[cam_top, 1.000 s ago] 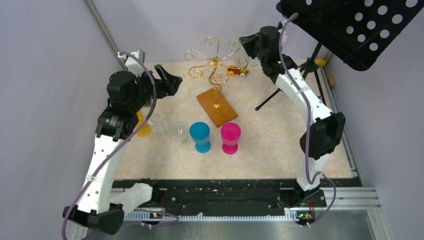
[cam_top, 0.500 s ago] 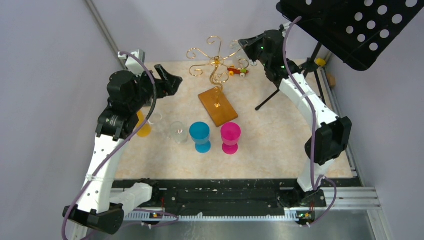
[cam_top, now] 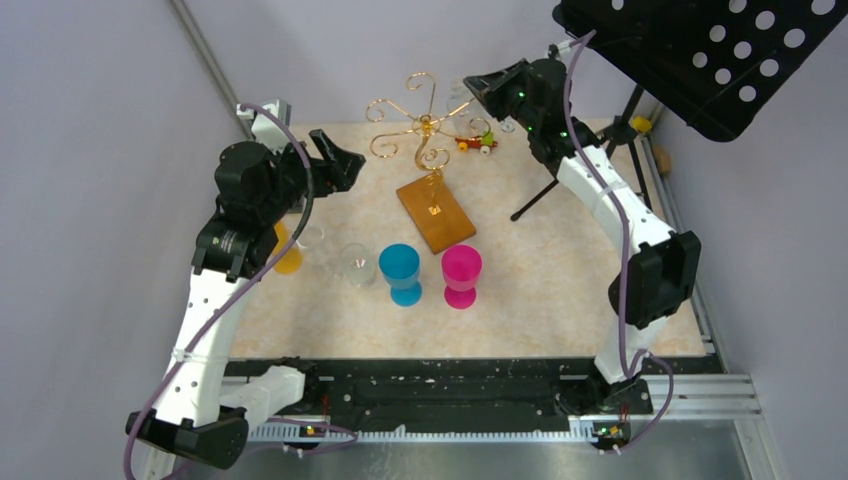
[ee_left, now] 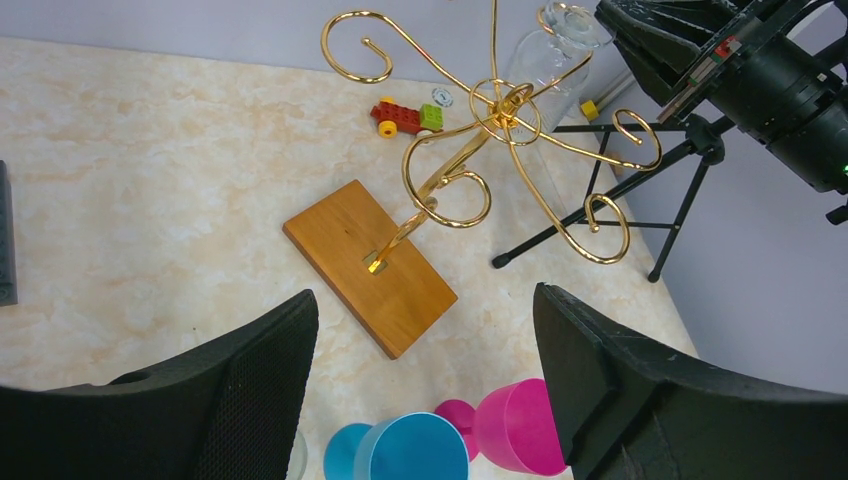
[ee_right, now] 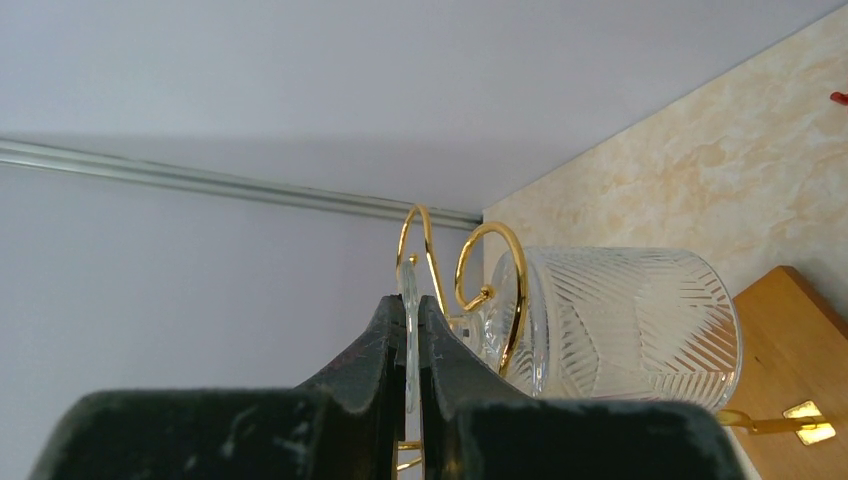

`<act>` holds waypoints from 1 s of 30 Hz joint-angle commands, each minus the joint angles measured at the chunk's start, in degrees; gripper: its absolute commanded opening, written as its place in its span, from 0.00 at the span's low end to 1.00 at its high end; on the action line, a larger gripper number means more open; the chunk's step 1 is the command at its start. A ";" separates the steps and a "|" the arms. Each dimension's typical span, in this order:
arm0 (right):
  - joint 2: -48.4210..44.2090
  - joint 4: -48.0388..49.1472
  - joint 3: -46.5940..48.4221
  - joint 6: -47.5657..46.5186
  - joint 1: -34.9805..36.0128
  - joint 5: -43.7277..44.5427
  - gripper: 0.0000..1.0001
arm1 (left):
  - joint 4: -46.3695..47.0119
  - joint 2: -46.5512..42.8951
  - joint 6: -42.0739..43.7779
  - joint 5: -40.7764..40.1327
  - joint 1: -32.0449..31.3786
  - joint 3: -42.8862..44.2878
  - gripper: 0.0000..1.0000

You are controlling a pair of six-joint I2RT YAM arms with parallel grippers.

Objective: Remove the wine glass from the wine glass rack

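right hand [ee_right: 410, 310] clenched on the foot of the wine glass [ee_right: 620, 320], hanging in a curl on the wine glass rack's [ee_left: 500, 100] far side. a snag on that curl could topple the rack; left hand [ee_left: 422, 298] hovers released on its near side.

The wine glass rack [ee_left: 372, 268] is glossy gold wire on smooth wood.

wine glass [ee_right: 620, 320] foot: partly hidden in right claw [ee_right: 412, 308] | music stand [cam_top: 660, 40]: cropped
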 commanded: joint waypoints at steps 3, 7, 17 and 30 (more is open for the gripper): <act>1.82 7.41 5.49 1.24 0.25 -3.19 0.00 | 1.58 -0.70 -0.10 -0.73 0.25 -0.38 0.82; 2.60 3.55 7.42 -1.83 1.39 -0.74 0.00 | 1.57 -0.28 -0.01 -0.51 0.30 -0.43 0.82; 7.73 1.70 14.39 -3.05 1.72 -1.30 0.00 | 1.58 -0.23 -0.01 -0.71 0.31 -0.50 0.82; 11.69 2.93 19.83 -4.76 2.36 5.49 0.00 | 1.41 -0.40 0.16 -0.74 0.33 -0.40 0.82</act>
